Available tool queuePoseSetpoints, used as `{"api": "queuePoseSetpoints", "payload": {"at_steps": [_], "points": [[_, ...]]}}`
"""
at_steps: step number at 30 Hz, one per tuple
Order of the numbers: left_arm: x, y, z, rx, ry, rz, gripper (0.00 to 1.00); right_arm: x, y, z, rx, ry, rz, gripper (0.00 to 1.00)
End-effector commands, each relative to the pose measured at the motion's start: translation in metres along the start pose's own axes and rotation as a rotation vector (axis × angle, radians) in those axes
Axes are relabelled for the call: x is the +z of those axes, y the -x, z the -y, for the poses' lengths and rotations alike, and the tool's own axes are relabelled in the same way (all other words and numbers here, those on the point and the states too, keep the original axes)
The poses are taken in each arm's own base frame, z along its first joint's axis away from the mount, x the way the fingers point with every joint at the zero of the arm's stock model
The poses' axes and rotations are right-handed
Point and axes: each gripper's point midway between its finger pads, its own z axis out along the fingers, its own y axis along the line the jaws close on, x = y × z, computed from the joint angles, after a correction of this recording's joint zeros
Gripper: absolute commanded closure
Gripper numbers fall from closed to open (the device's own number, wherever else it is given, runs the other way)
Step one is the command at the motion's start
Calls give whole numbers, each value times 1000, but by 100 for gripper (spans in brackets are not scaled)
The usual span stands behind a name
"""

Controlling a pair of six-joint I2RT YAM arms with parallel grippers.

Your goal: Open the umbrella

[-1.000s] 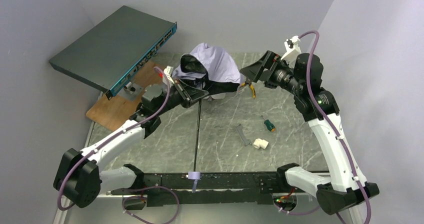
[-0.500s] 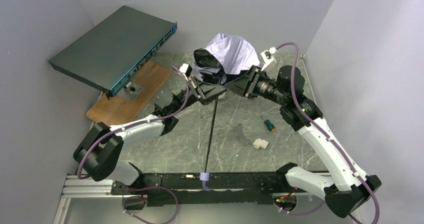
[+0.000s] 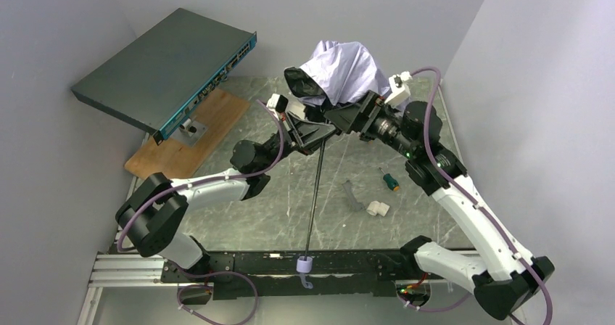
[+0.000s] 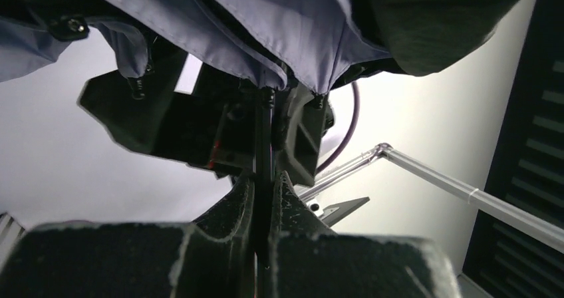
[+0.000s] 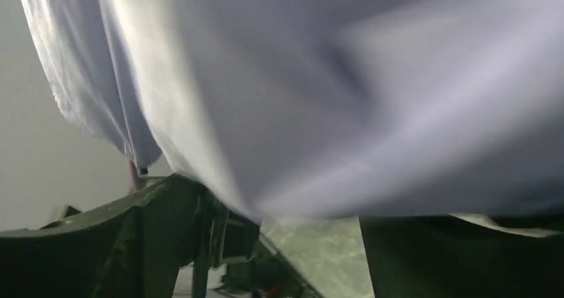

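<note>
Umbrella lifted higher, right-wrist view blurred

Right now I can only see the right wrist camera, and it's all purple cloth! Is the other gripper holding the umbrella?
Observer: Yes. The left gripper is shut on the umbrella's thin black shaft.
Operator: Where's the handle?
Observer: The handle is at the shaft's bottom end, low down on the near side, far below the cloth.
Operator: Is it open like a real umbrella?
Observer: Not yet. The canopy is bunched in a drooping bundle at the top of the shaft.
</note>
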Motion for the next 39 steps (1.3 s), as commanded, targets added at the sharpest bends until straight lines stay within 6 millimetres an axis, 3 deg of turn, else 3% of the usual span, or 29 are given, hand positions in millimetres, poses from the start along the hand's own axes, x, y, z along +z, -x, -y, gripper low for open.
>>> {"api": "queuePoseSetpoints", "payload": {"at_steps": [1,5,9,10,22,31,39], "points": [[-6,1,82,83,-335,50,100,-24,20,-11,4,47,153,9],[-3,5,89,78,-382,99,100,-47,26,3,84,36,301,12],[4,-1,92,62,-400,104,100,-49,28,4,119,78,356,41],[5,-2,93,58,-402,103,100,-46,30,3,124,88,359,43],[5,-16,105,43,-439,125,100,-17,63,-41,146,270,401,44],[9,-14,106,41,-446,134,100,-33,55,-58,118,401,406,44],[23,-23,102,34,-445,73,100,-7,39,-58,118,388,274,48]]}}
